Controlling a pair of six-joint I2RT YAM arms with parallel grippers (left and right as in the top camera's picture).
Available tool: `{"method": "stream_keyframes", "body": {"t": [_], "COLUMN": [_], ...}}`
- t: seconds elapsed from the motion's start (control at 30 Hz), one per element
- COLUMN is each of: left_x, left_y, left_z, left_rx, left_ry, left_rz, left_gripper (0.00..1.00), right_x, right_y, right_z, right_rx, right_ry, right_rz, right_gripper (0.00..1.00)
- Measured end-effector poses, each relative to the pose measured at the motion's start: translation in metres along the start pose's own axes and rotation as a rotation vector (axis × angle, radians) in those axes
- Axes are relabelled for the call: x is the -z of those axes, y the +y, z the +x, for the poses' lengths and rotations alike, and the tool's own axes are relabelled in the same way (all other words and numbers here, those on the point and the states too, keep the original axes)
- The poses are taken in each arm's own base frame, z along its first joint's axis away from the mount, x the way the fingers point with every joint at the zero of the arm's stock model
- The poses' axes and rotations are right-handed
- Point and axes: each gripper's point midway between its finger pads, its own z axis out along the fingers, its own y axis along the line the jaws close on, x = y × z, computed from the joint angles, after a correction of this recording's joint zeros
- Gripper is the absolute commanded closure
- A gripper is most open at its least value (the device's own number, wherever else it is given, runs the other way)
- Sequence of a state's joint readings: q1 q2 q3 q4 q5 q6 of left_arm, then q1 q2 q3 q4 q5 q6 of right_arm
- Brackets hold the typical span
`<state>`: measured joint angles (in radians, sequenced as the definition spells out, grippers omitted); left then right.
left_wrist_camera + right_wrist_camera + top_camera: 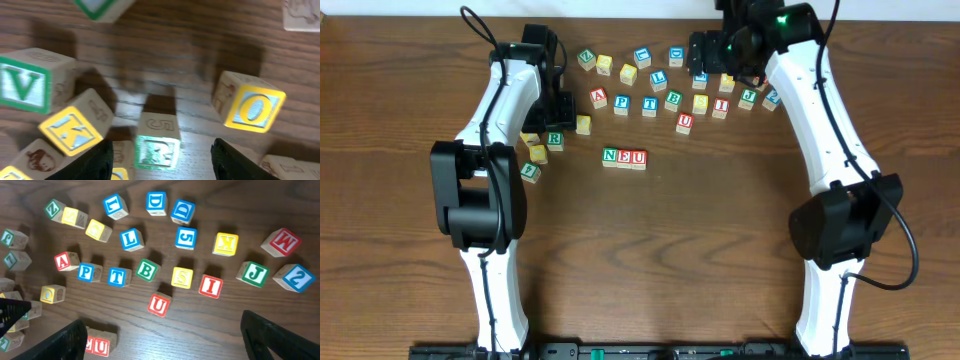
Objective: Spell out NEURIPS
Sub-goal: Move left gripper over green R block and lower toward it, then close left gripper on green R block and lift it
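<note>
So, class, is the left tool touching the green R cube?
Apart. The left wrist view shows the green R cube standing between the open fingers of the left tool, with a visible gap on each side.

my left arm (498, 110), right arm (825, 120): white shells, black joints | cables (910, 238): thin, black | my left claw (161, 150) fingers (237, 162): matte black | right wrist: green light (781, 17)

The green R cube (157, 150) sits between the fingers of the left gripper (161, 147), with slim gaps either side. A yellow K cube (75, 129) crowds its left finger; a yellow O cube (254, 107) stands ahead-right. Straight ahead, bare table (190, 65) offers passage.
</note>
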<state>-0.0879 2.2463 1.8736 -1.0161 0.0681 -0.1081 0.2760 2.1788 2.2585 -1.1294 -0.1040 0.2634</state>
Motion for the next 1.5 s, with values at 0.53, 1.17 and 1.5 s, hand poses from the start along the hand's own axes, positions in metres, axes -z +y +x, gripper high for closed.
{"method": "stream_keyframes", "body": {"t": [0.53, 1.17, 1.5], "left_x": [-0.021, -0.028, -0.025], "left_y": [0.010, -0.003, -0.002], "left_z": [0.012, 0.014, 0.015], "left_rx": [0.026, 0.001, 0.001], "left_ry": [0.023, 0.011, 0.013], "left_rz": [-0.050, -0.045, -0.045], "left_gripper": [0.39, 0.72, 0.73], "right_x": [0.000, 0.000, 0.000], "right_y": [0.000, 0.000, 0.000], "right_z": [0.001, 0.001, 0.001], "right_rx": [0.000, 0.000, 0.000], "right_ry": [0.004, 0.004, 0.003], "right_rz": [0.001, 0.001, 0.001], "right_gripper": [0.07, 0.06, 0.06]}}
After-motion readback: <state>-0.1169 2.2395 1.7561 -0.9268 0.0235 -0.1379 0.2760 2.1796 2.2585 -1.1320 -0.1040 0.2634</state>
